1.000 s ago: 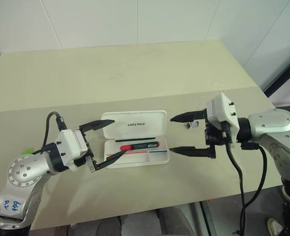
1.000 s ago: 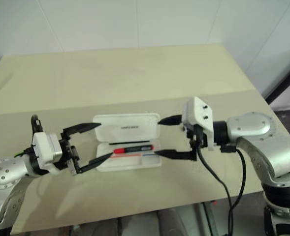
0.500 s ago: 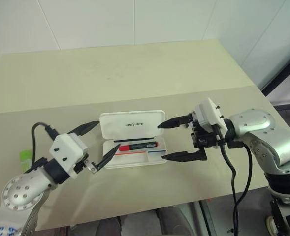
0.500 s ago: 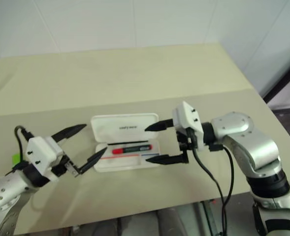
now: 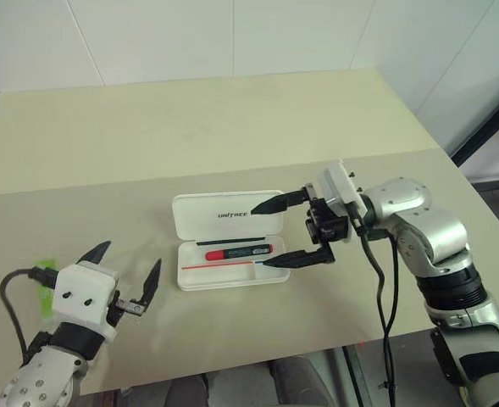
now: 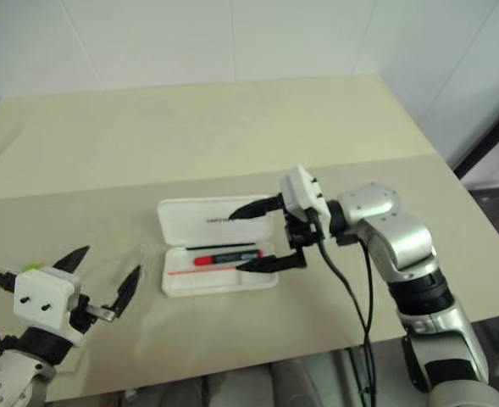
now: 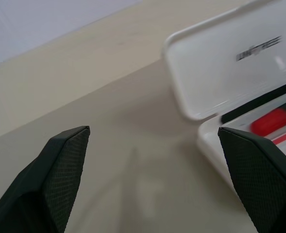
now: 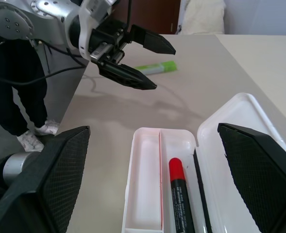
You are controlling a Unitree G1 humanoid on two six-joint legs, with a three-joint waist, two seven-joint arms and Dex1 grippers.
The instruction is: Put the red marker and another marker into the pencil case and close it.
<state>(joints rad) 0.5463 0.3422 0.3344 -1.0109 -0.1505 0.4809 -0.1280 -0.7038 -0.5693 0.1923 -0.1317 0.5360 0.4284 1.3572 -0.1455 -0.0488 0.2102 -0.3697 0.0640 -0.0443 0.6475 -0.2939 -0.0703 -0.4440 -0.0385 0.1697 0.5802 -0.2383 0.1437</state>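
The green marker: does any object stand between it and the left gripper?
Nothing visible does. The green marker lies on bare table just beside the open left gripper, apart from the open pencil case.

Beige worktop (image 5: 232, 127) against white tiled wall (image 5: 190, 38) — past its edge, perhaps a person's white shoes (image 8: 33, 136).

Bright even indoor light, soft faint shadows on table (image 5: 232, 127), left wrist view blurred
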